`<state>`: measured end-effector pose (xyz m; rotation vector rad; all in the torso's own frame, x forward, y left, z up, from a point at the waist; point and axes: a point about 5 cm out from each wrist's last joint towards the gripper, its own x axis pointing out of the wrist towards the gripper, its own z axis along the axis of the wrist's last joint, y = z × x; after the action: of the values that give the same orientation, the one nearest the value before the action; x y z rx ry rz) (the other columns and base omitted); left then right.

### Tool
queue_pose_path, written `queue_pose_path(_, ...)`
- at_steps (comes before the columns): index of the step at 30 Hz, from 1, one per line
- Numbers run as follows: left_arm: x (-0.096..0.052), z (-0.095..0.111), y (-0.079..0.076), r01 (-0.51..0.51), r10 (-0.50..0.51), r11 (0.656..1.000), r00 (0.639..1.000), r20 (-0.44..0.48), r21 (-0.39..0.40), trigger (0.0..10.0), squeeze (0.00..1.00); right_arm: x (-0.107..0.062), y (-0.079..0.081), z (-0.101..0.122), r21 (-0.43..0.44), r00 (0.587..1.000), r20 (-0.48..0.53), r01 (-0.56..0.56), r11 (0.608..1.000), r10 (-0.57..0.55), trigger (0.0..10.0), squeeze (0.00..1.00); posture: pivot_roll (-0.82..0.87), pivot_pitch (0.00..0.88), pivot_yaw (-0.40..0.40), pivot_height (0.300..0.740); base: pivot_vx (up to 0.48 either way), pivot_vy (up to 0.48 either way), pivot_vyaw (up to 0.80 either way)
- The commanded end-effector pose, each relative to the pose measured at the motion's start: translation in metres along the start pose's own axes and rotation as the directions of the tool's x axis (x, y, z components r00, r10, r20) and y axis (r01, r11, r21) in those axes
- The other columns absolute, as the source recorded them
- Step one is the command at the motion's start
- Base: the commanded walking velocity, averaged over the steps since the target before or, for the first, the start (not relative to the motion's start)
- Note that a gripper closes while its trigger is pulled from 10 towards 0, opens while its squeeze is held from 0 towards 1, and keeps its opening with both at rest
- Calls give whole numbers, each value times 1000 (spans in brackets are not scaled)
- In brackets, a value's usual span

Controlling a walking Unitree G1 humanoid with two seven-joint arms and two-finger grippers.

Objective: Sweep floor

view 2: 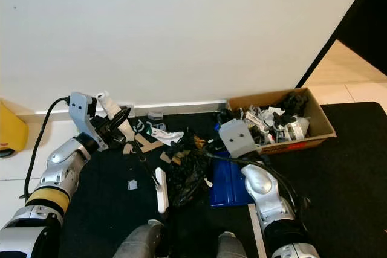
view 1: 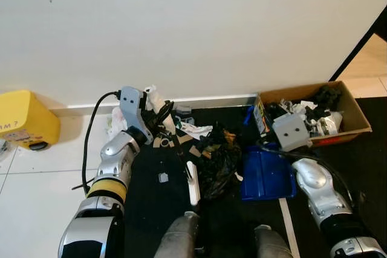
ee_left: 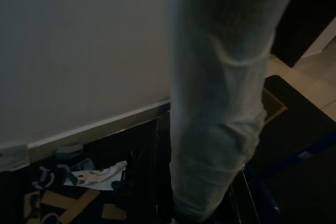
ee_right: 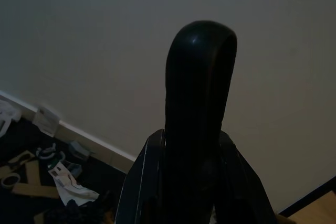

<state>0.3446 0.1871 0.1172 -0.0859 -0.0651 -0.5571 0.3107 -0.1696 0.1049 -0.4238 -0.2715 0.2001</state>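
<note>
My left gripper (view 1: pixel 158 113) is shut on the white handle (view 1: pixel 153 97) of a brush, close to the wall. A thin dark shaft runs down from it to the white brush head (view 1: pixel 193 184) with black bristles (view 1: pixel 216 164). The bristles rest nearer to me than a pile of litter (view 1: pixel 188 132) of paper scraps and cardboard bits on the black mat (view 1: pixel 151 206). My right gripper (view 1: pixel 266 145) is shut on the black handle (ee_right: pixel 199 93) of a blue dustpan (view 1: pixel 266 177). The dustpan lies on the mat just right of a black plastic bag. One small grey scrap (view 1: pixel 163 177) lies apart, left of the brush head.
An open cardboard box (view 1: pixel 358 115) full of rubbish stands at the right against the wall. A yellow container (view 1: pixel 25 119) sits on the white tiles at the far left. The white wall and its baseboard (view 1: pixel 214 99) close off the far side.
</note>
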Motion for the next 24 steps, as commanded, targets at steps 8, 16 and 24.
queue_pose_path(8, -6, 5, 13, -38, 38, 997, 999, -13, 67, 10000, 0, -9, 10, -18, 29, 995, -100, -12, 999, 15, 10000, 0, 148, 203, 85, 740, 0, 0, 0)
queue_pose_path(16, -12, 12, 23, -53, 61, 981, 997, -39, 187, 10000, 0, -11, 4, -12, 14, 992, -69, -109, 994, 110, 10000, 0, 150, 206, 87, 740, 0, 0, 0)
queue_pose_path(24, -15, 18, 32, -89, 97, 975, 995, -30, 203, 10000, 0, -11, -39, 10, 175, 1000, 16, -17, 984, 14, 10000, 0, 148, 215, 87, 740, 0, 0, 0)
